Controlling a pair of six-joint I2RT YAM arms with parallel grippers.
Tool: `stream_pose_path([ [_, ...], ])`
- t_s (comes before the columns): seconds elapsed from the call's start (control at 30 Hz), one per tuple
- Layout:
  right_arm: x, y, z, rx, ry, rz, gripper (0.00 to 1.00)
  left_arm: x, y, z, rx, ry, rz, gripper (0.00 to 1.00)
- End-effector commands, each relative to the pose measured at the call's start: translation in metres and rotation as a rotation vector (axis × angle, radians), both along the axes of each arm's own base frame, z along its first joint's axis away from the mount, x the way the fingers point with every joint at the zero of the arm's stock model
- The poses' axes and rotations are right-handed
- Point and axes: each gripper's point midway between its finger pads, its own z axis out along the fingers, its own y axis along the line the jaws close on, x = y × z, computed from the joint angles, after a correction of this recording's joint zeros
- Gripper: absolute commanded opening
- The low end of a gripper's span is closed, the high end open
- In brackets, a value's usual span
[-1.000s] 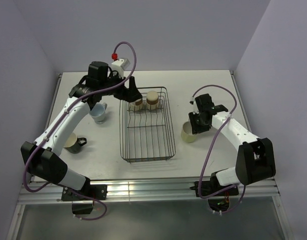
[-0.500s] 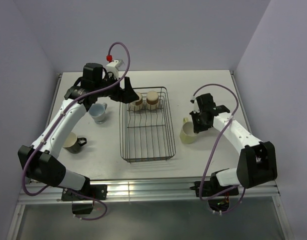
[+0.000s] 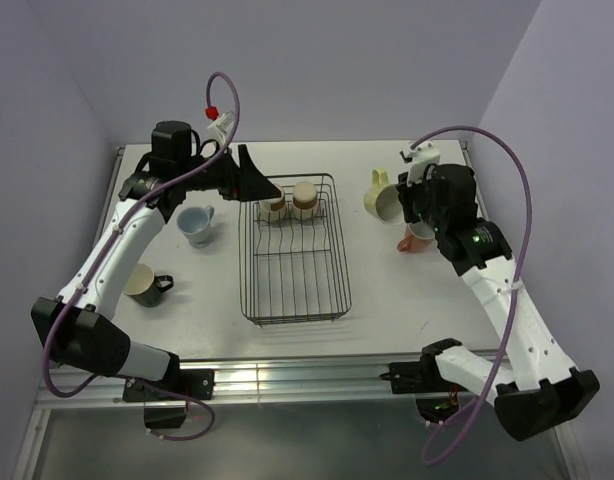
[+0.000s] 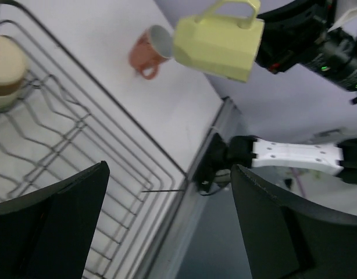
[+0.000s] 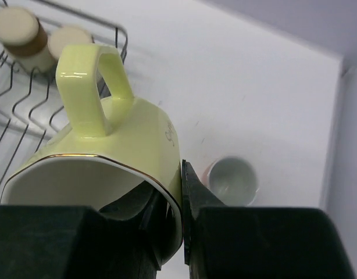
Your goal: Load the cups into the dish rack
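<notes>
1. The right pincer [image 5: 177, 200] is clenched on the rim of the pale yellow mug [image 5: 132, 139], with 1 finger inside the mouth and 1 outside. The mug hangs clear of the counter [image 3: 407, 300], tipped on its side with its mouth toward the wrist
2. The dish rack [image 3: 292, 270] lies to this pincer's left, well apart and lower. Its 2 tan tumblers [image 3: 290, 200] fill the far end, so I judge the bare wire nearer the arm bases to be the spot to aim for
3. The step in hand looks like the carry across to the rack. Hold the mug high until its base has passed the rack's right rim, then lower it
4. The grip is only a pinch on a thin rim, so I expect a jerk could swing or slip the mug. Travel slowly and level
5. The salmon-pink mug [image 3: 417, 240] sits on the counter just beneath this pincer, and a leftward path moves away from it
6. The left pincer [image 3: 259, 185] is released and empty, its jaws wide, hovering at the rack's far left corner beside the tumblers. Enter well short of it
7. Let go only once the mug rests on the wires
8. The blue-grey cup [image 3: 196, 222] and the black cup [image 3: 145, 285] stand on the counter to the left of the rack, nearer the left pincer
</notes>
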Motion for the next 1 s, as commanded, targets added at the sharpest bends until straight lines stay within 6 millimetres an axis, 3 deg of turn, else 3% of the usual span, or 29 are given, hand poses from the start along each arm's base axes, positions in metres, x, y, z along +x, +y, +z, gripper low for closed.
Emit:
stream_pose_path([
  [0.0, 0.011, 0.009, 0.105, -0.048, -0.447, 0.022, 0.0, -0.029, -0.014, 0.058, -0.185, -0.019, -0.176, 0.94],
  [0.03, 0.009, 0.005, 0.114, -0.082, -0.512, -0.01, 0.0, -0.033, -0.015, 0.063, -0.209, -0.013, -0.195, 0.94],
  [0.07, 0.003, 0.003, 0.109, -0.167, -0.573, 0.005, 0.0, -0.04, -0.016, 0.066, -0.241, 0.043, -0.219, 0.94],
  [0.1, -0.001, 0.005, 0.137, -0.148, -0.723, -0.015, 0.0, -0.045, -0.016, 0.072, -0.26, 0.036, -0.231, 0.94],
  [0.13, -0.009, 0.014, 0.144, -0.157, -0.796, 0.005, 0.0, -0.046, -0.016, 0.08, -0.282, -0.002, -0.244, 0.94],
  [0.17, -0.017, 0.014, 0.137, -0.224, -0.863, 0.025, 0.0, -0.051, -0.016, 0.082, -0.297, 0.023, -0.254, 0.94],
  [0.2, -0.028, 0.015, 0.16, -0.202, -0.996, 0.011, 0.0, -0.054, -0.015, 0.081, -0.302, 0.031, -0.257, 0.95],
  [0.27, -0.039, 0.031, 0.155, -0.286, -1.089, 0.07, 0.0, -0.057, -0.016, 0.08, -0.307, 0.047, -0.267, 0.95],
  [0.3, -0.047, 0.031, 0.169, -0.277, -1.172, 0.052, 0.0, -0.059, -0.017, 0.078, -0.304, 0.054, -0.273, 0.94],
  [0.37, -0.059, 0.043, 0.173, -0.335, -1.284, 0.08, 0.0, -0.061, -0.018, 0.072, -0.274, 0.058, -0.273, 0.94],
  [0.47, -0.077, 0.066, 0.167, -0.43, -1.431, 0.178, 0.0, -0.062, -0.018, 0.057, -0.197, 0.043, -0.251, 0.93],
  [0.5, -0.09, 0.066, 0.176, -0.426, -1.512, 0.172, 0.0, -0.061, -0.018, 0.052, -0.176, 0.041, -0.246, 0.93],
  [0.7, -0.127, 0.091, 0.169, -0.489, -1.722, 0.27, 0.0, -0.062, -0.014, 0.031, -0.098, 0.027, -0.246, 0.94],
  [0.97, -0.152, 0.107, 0.148, -0.587, -1.863, 0.351, 0.0, -0.084, -0.019, 0.037, -0.14, 0.058, -0.389, 0.92],
])
